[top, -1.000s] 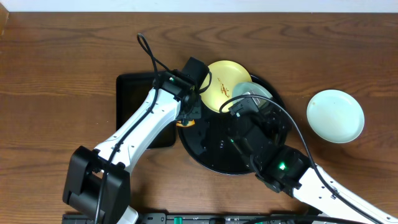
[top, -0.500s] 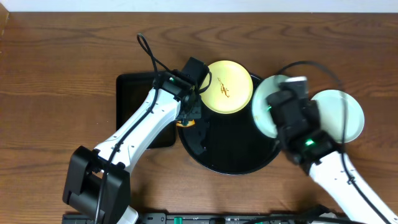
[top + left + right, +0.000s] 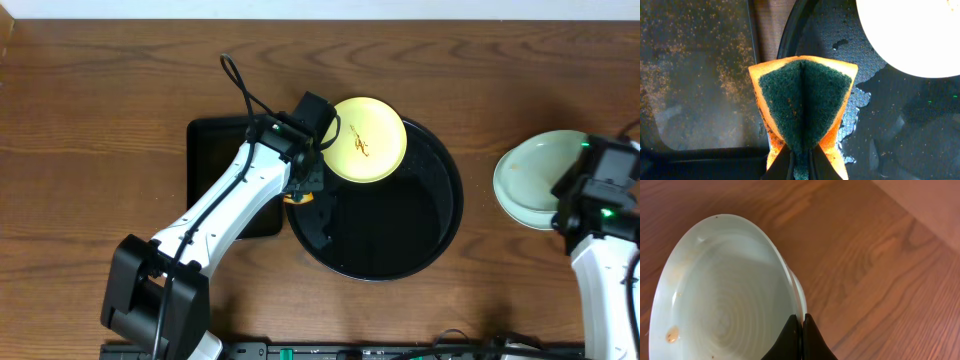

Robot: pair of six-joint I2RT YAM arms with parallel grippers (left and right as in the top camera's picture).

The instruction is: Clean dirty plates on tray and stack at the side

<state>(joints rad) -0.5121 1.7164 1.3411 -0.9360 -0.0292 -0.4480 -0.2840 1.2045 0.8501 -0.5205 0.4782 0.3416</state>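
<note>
The pale yellow plate (image 3: 366,140) with a brown smear lies on the far left part of the round black tray (image 3: 400,235); its edge also shows in the left wrist view (image 3: 920,35). My left gripper (image 3: 303,190) is shut on a folded orange and green sponge (image 3: 802,100) over the tray's wet left rim (image 3: 790,40), just left of the yellow plate. My right gripper (image 3: 801,327) is shut on the rim of a mint plate (image 3: 725,305), holding it over the other mint plate (image 3: 530,185) on the table right of the tray. Only a thin edge of the lower plate (image 3: 799,287) shows.
A smaller black rectangular tray (image 3: 215,175), speckled with crumbs (image 3: 695,75), lies directly left of the round tray. Water patches lie on the round tray (image 3: 855,100). The left arm's cable (image 3: 245,95) loops behind it. The table is brown wood (image 3: 120,120).
My right gripper has carried the mint plate from the round tray rightward to above the other mint plate. The left arm, sponge and yellow plate have not moved.
</note>
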